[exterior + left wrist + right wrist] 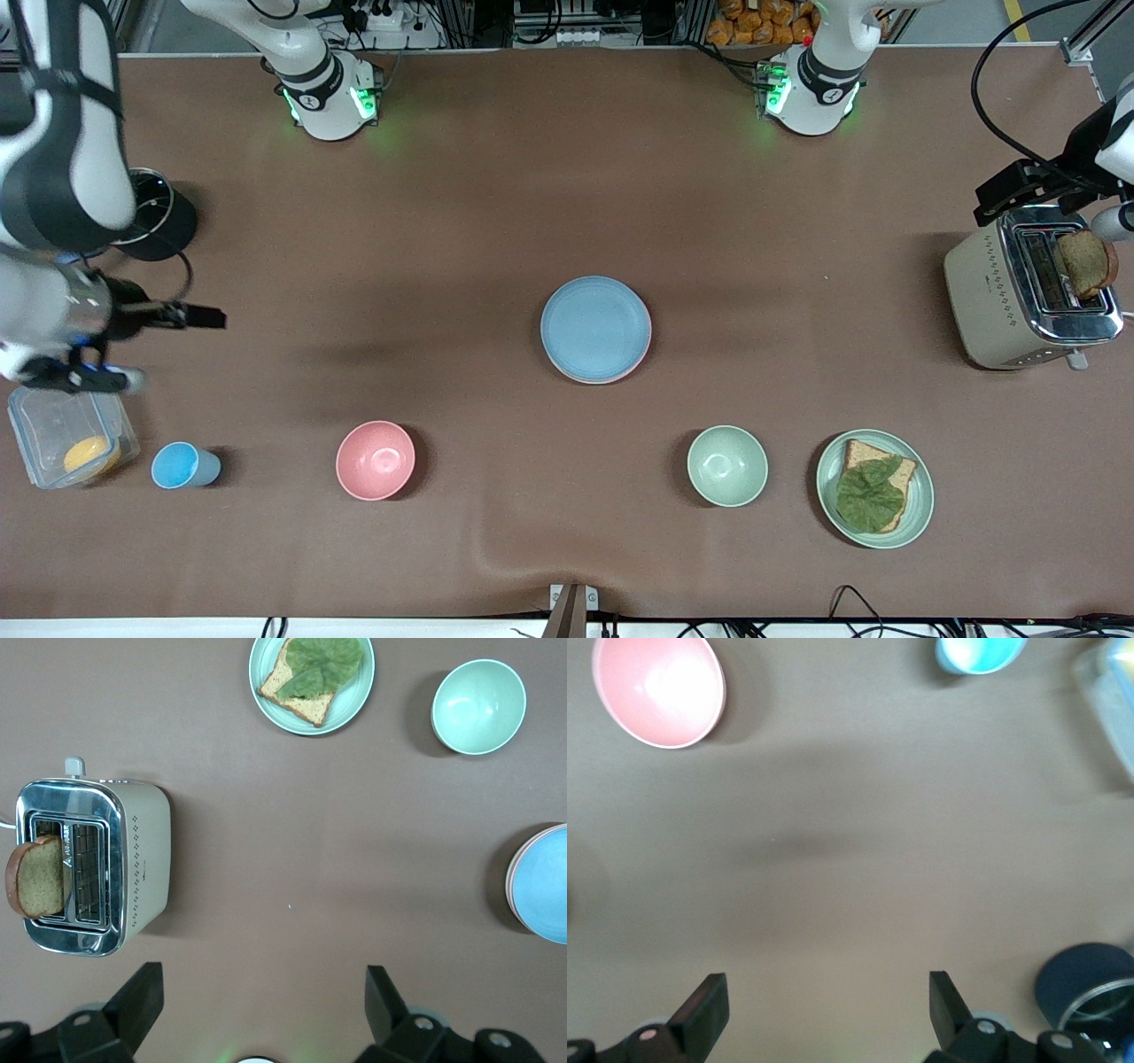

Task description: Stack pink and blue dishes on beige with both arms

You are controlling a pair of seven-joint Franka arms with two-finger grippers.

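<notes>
**Plates stacked, both arms up and away**

The blue plate (595,327) lay on top of the pink plate (611,377) mid-table. The left gripper (257,1010) hung above the toaster (1028,288), fingers apart, holding nothing. The right gripper (824,1010) hung above bare table near the blue cup (182,465), also apart and holding nothing.

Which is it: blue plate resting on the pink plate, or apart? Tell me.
Touching. In the front view the blue plate lies directly on the pink plate, whose rim peeks out beneath; the left wrist view shows no gap.
</notes>
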